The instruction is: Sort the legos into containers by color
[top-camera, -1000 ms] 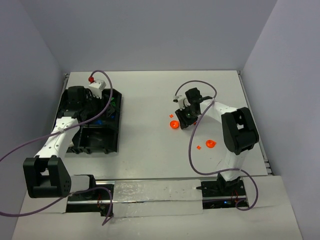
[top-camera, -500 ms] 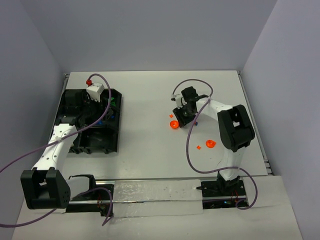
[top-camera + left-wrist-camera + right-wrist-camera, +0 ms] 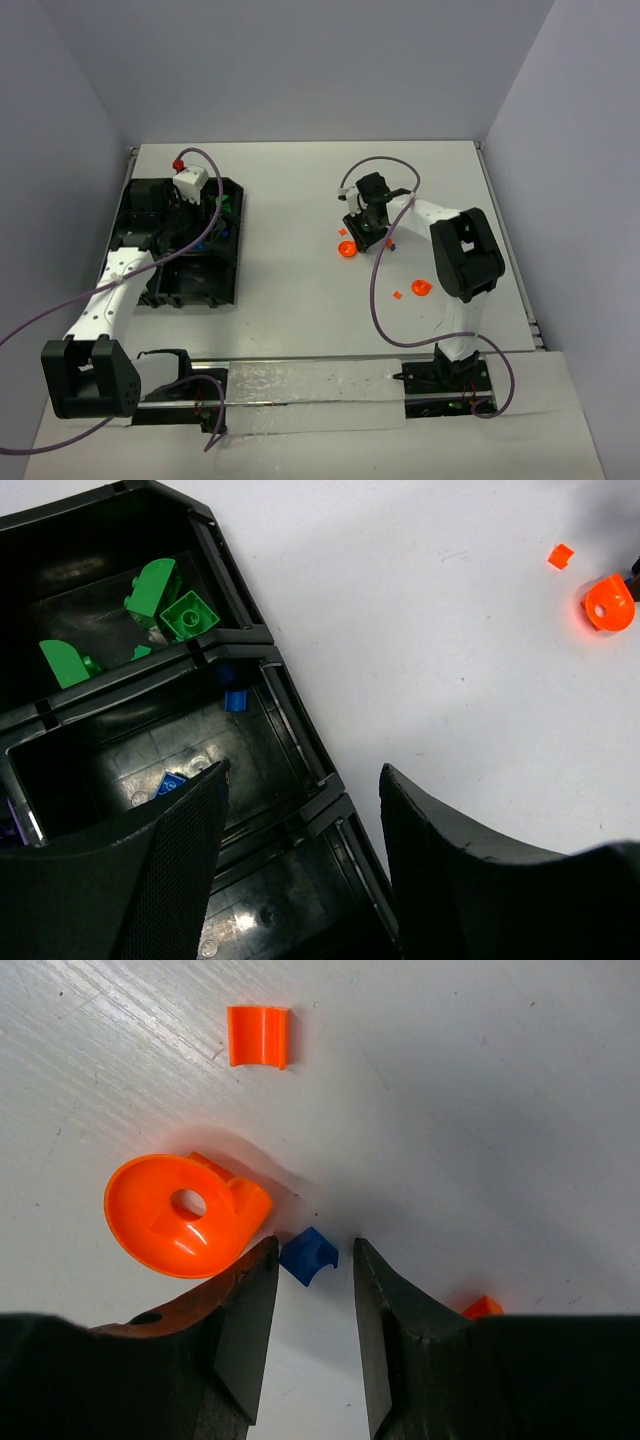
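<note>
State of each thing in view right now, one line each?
left gripper: open, empty, above the tray.
right gripper: open, jaws straddling the blue brick.
blue brick: on the table, not gripped.
tray: green pieces in one compartment, blue pieces in the next.
orange rounded piece: loose on the table.

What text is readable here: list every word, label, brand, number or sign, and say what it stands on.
None: no word, label, brand, number or sign can be read in any view.
The black tray, the green bricks, the blue brick and the orange round piece show plain, unprinted surfaces.
The white table bears no markings.
</note>
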You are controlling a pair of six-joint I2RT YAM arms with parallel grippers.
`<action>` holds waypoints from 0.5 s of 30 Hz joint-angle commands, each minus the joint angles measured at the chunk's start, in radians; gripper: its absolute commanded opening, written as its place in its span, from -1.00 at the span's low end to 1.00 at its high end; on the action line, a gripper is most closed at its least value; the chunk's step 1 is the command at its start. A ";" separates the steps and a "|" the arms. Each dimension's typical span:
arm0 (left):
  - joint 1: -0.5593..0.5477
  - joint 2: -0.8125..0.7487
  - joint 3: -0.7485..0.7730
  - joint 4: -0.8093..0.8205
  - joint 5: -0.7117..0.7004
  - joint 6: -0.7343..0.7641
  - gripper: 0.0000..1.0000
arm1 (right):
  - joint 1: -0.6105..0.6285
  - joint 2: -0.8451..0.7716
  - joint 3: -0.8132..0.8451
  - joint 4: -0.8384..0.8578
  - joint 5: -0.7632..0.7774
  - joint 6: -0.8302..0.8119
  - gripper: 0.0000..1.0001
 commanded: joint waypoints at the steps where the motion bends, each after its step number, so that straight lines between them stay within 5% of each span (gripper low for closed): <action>1: 0.002 -0.012 0.015 0.000 0.001 0.015 0.34 | 0.012 0.027 -0.006 -0.028 0.012 0.022 -0.19; 10: 0.002 -0.016 0.001 0.021 0.039 0.000 0.37 | 0.011 -0.002 -0.025 -0.042 -0.047 0.048 -0.69; 15: 0.002 -0.026 -0.012 0.056 0.104 0.012 0.38 | -0.001 -0.056 -0.007 -0.043 -0.118 0.082 -0.77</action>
